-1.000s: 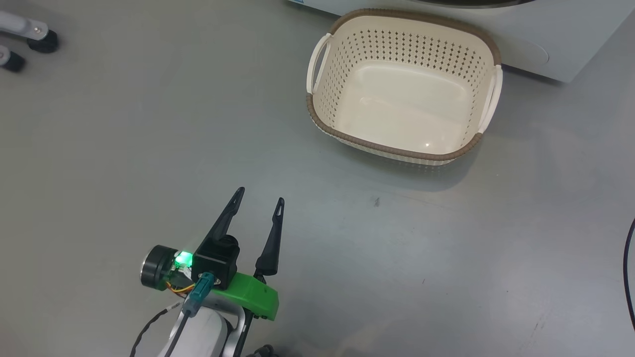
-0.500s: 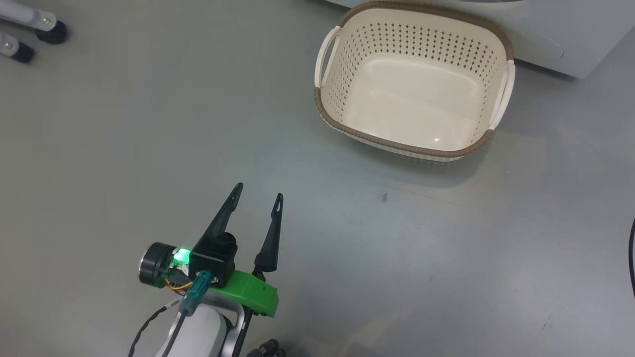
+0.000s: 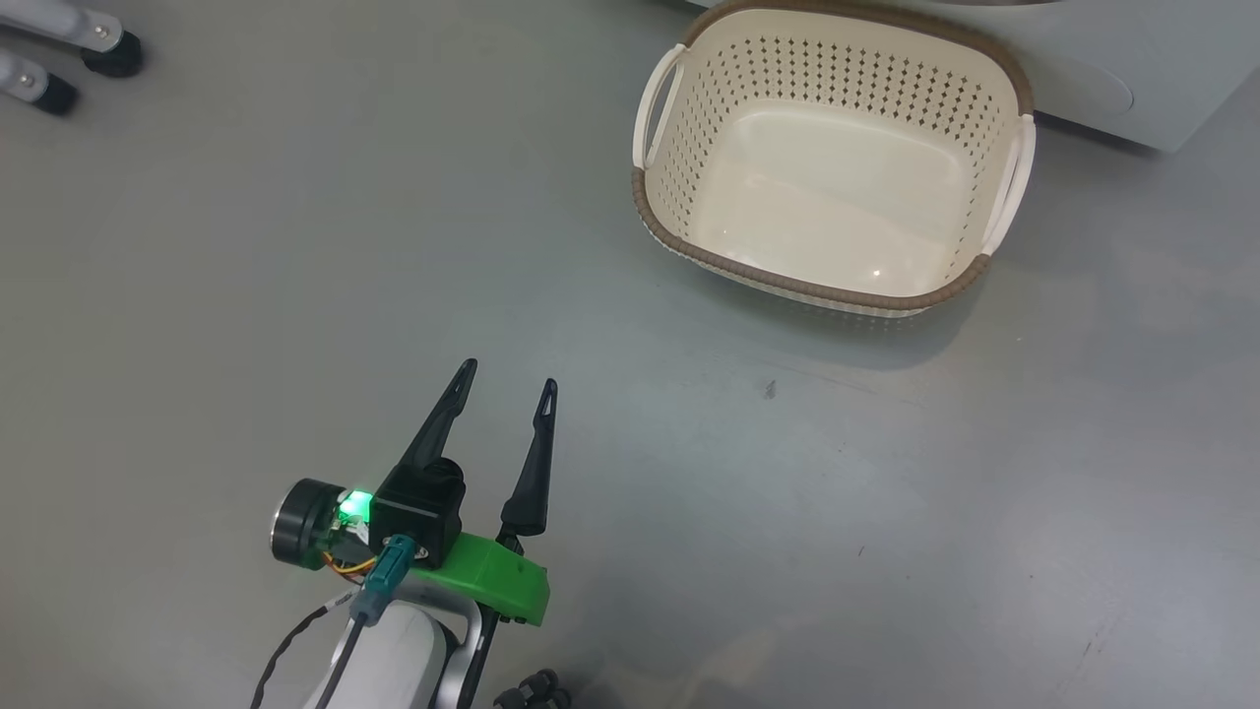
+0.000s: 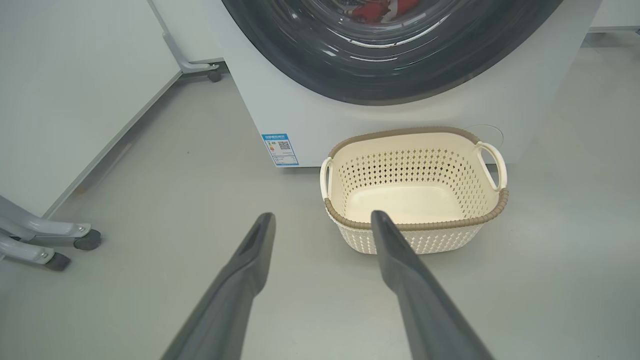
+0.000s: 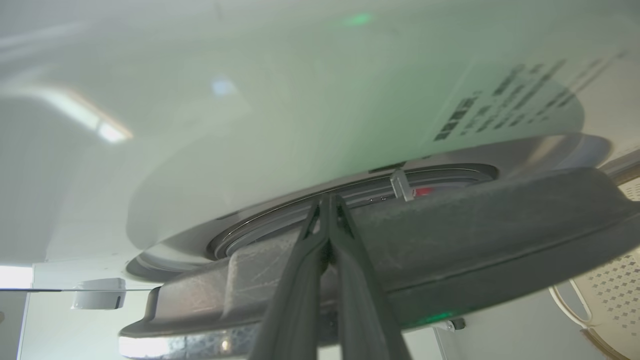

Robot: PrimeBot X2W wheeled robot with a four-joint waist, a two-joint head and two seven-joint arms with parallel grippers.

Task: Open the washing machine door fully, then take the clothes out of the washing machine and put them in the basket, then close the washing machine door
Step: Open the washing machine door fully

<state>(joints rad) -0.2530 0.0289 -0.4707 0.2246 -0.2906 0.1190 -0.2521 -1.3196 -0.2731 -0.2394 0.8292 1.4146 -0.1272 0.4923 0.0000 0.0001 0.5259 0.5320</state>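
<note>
The right claw (image 5: 327, 200), shut and empty, pressed at the door (image 5: 475, 225) edge. Opening seemed in hand, next needing a wide outward sweep. The left claw (image 3: 508, 374) gaped, empty.

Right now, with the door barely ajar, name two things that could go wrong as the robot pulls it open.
1. The right gripper, shut, only hooks its thin tips behind the edge of the door; they may slip out as the door swings.
2. The basket stands close against the washing machine, below the door; a low sweep of that gripper could knock it aside.
</note>
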